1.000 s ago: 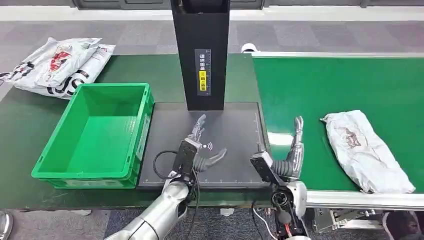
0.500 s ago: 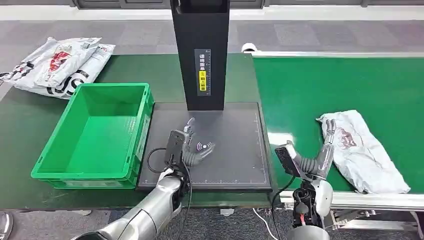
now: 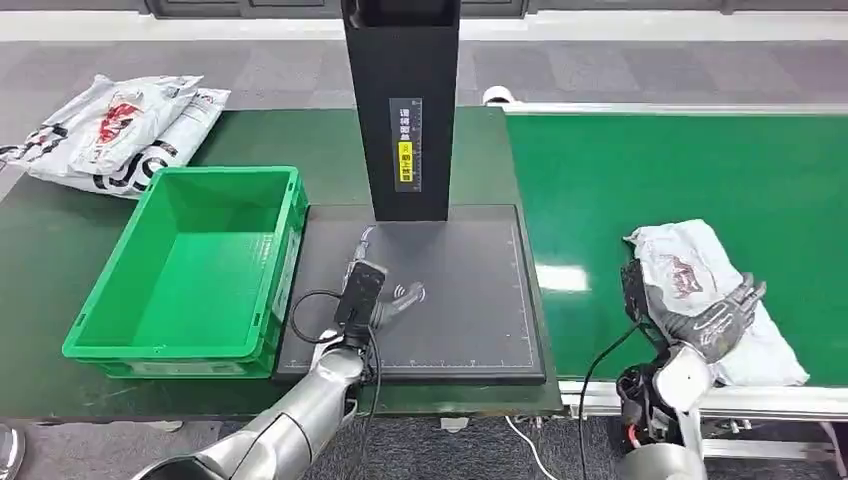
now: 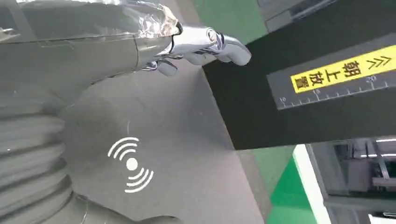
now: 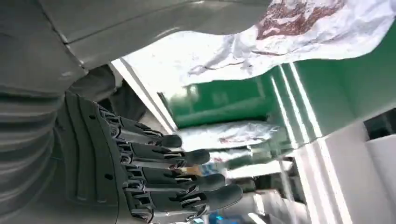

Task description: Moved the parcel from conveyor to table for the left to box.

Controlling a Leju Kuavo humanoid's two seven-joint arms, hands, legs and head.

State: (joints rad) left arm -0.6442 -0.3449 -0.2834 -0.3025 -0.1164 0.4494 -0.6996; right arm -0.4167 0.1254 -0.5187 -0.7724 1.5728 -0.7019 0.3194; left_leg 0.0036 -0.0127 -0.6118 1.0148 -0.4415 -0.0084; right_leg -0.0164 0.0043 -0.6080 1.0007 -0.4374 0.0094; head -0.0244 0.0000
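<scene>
Bags (image 3: 110, 130) are being noted at the far left of the table (image 3: 40, 240), well apart from the work. A bin (image 3: 190, 265) is being shown just beside them, with nothing visible inside. A black pad (image 3: 470, 300) is lying between the bin and the belt (image 3: 640, 170), with a black column (image 3: 402, 100) rising at its far edge.

The left hand (image 3: 385, 295) is being held over the pad, close to the printed wave mark (image 4: 130, 163); its fingers (image 4: 205, 42) are being seen apart and nothing is being gripped. The column is standing just beyond it.

The parcel (image 3: 700, 290), a crumpled white bag, is being observed on the belt, near the front rail, and not on the table. The right hand (image 3: 715, 320) is being laid over the near part of the parcel. In the right wrist view the fingers (image 5: 177, 163) are being shown straight and spread, with the parcel surface (image 5: 303, 32) lying on the thumb side; no closed grip is being seen.

Progress is being judged as early: the reach is being completed, but the grasp is not yet made. The lift, the carry across to the table and the release near the left hand are being counted as outstanding, as is the boxing by the left.
</scene>
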